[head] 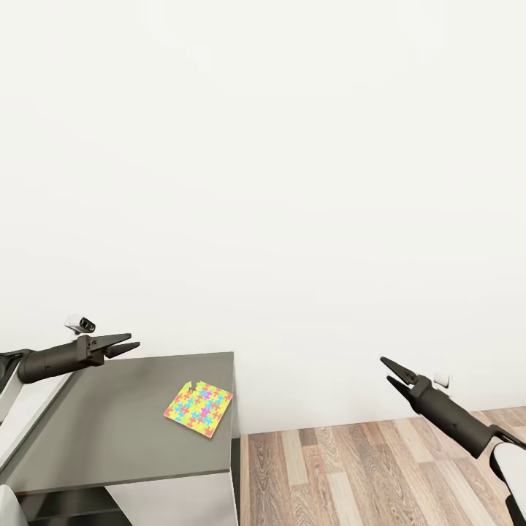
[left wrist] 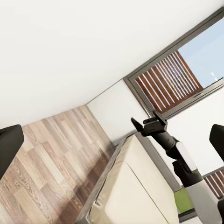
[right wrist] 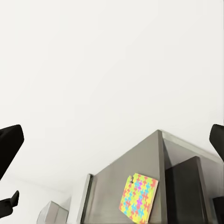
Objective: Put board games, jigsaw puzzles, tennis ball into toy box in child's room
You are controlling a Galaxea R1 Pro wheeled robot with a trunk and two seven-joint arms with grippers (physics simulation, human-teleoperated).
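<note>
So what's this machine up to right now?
It's a two-armed robot tidying toys, and at this moment it holds nothing. Both the left gripper and the right gripper hang open in the air. A colourful jigsaw puzzle lies flat near the corner of a dark grey table, untouched. A bed shows in the left wrist view.

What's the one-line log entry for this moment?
left gripper: open, empty, above grey unit | right gripper: open, empty, over floor | jigsaw puzzle: flat on unit, untouched

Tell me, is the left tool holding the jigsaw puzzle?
No, the jigsaw puzzle lies flat on the grey unit, apart from the left tool.
</note>
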